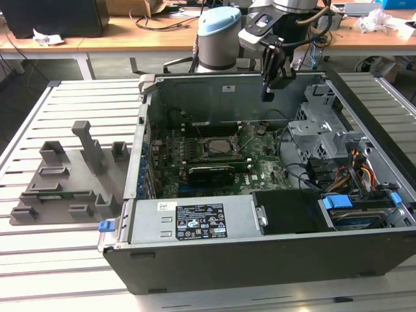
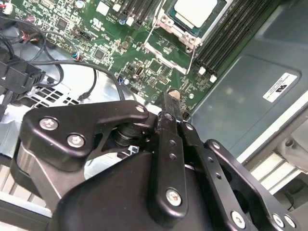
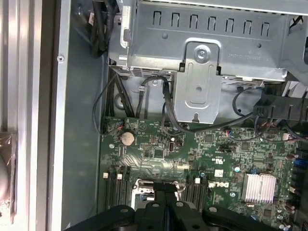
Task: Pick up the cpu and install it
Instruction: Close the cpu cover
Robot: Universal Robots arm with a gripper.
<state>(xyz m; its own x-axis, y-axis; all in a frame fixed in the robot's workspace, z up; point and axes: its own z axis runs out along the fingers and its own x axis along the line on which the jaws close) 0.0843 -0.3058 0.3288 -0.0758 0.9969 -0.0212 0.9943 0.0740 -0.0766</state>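
The cpu [image 2: 196, 11], a silvery square chip, lies flat in the motherboard socket, with the socket's metal frame [image 2: 169, 44] swung open beside it. My gripper [image 1: 268, 95] hangs above the rear of the open computer case [image 1: 260, 263], to the exterior view's right of the socket [image 1: 218, 146] and well apart from it. In both wrist views the two black fingers [image 2: 172, 120] are pressed together with nothing between them. In the first wrist view the gripper [image 3: 166, 195] hovers over the green motherboard [image 3: 211, 154].
A grey holder tray [image 1: 71, 175] with upright blocks lies on the slatted table at the exterior view's left. Inside the case are a long black expansion card [image 1: 211, 173], a metal drive cage [image 1: 322, 130], loose cables [image 3: 168, 115] and a power supply [image 1: 195, 221].
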